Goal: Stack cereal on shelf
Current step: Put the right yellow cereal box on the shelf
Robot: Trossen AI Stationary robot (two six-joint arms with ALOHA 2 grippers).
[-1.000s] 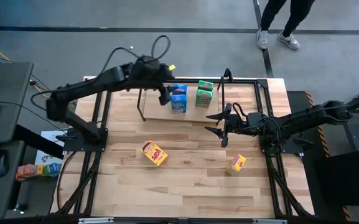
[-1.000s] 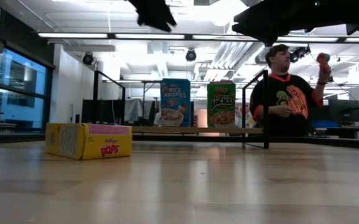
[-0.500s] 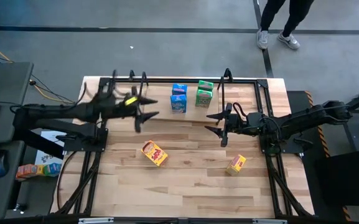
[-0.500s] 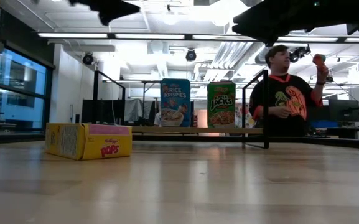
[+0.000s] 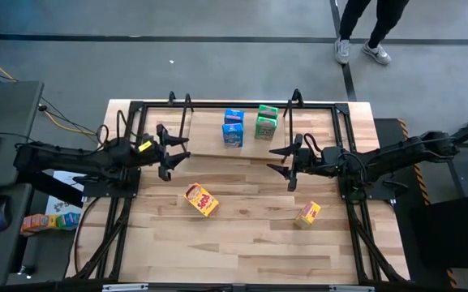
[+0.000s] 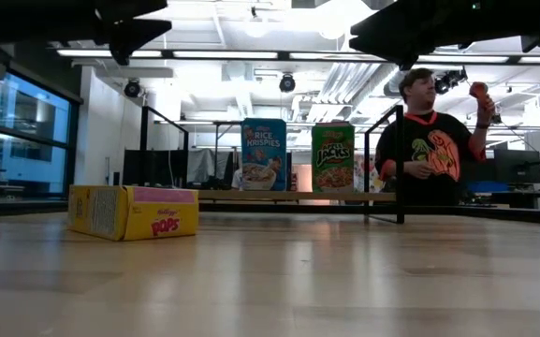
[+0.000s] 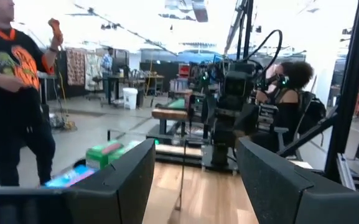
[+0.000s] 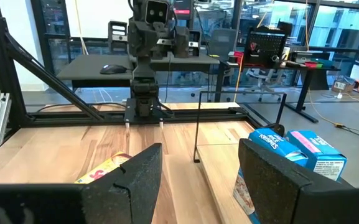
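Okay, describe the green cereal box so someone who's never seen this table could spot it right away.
Start at the shelf, the low black-rod rack with a light wooden board at the table's far edge. Two boxes stand upright on it, side by side. The green cereal box is the one nearer the right arm; its neighbour, the blue box, reads Rice Krispies.

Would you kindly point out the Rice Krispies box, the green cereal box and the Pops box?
Rice Krispies box (image 6: 263, 154), low view, front face.
Green cereal box (image 6: 332, 159), low view, front face.
Pops box (image 6: 134, 212), low view, yellow side panel.
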